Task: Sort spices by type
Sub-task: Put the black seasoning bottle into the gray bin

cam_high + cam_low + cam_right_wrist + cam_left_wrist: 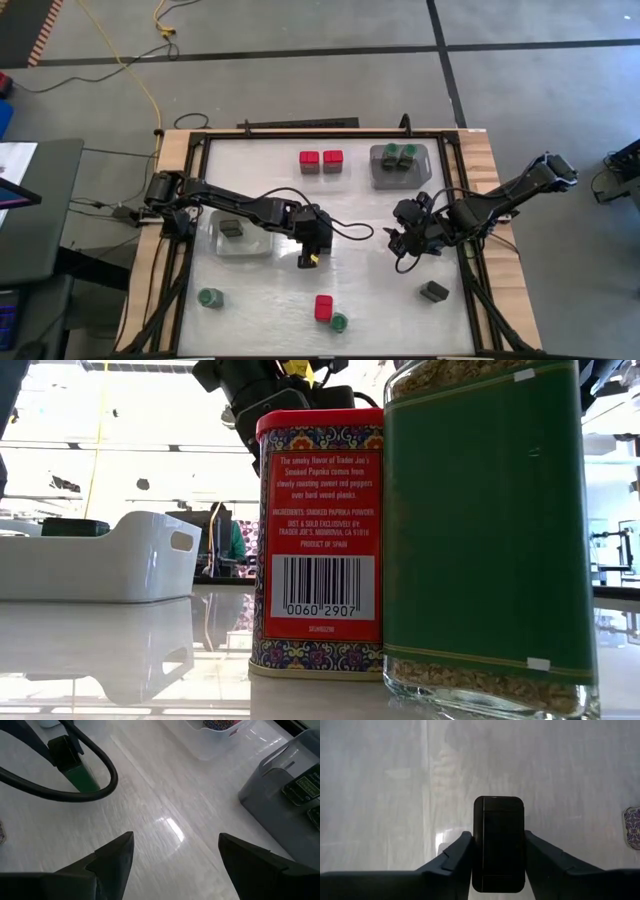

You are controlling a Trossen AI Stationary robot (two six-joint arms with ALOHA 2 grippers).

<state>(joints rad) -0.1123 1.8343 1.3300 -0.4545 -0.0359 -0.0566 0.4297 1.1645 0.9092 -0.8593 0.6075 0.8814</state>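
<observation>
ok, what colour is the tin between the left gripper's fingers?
Black on top, with green sides: the tin shows best in the right wrist view.

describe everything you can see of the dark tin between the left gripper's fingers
The dark tin is a boxy, black-topped container with rounded corners and a seam line near each end, smooth and slightly glossy like metal or plastic. It lies over the white table with its long side running along the fingers. The left gripper straddles it, one finger at each long side, apparently touching. Its green label shows in the right wrist view. In the high view the gripper hides it, right of the clear tray.
</observation>
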